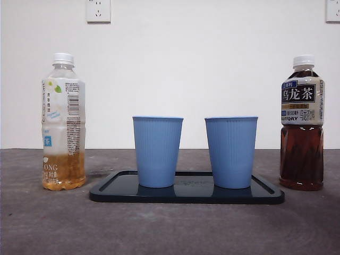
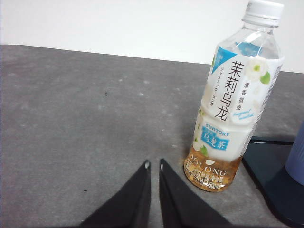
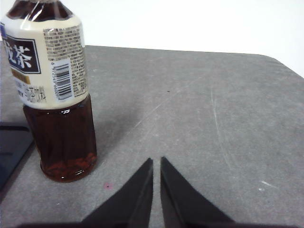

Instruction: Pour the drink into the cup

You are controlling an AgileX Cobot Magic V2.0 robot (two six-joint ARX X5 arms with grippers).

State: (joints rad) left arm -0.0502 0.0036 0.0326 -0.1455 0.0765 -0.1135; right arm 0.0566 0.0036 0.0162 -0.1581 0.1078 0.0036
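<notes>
Still at the very start, with nothing grasped: left gripper [image 2: 154, 165] hovering over the grey table [image 1: 48, 223], jaws clenched together on nothing, just beside the clear plastic bottle of pale jasmine oolong [image 2: 233, 99], less than half full and capped white. Right gripper [image 3: 156, 162] likewise clenched on air, near the fuller plastic bottle of dark brown oolong tea [image 3: 54, 90]. Between the two bottles, a flat black tray [image 1: 186, 196] carrying two ribbed blue plastic cups, left cup [image 1: 157, 151] and right cup [image 1: 231, 151], both upright and apart. Next, probably: spreading one pair of jaws, closing around a bottle's body, then seeing to the cap, which appears on both bottles, before any tilting over a cup.
</notes>
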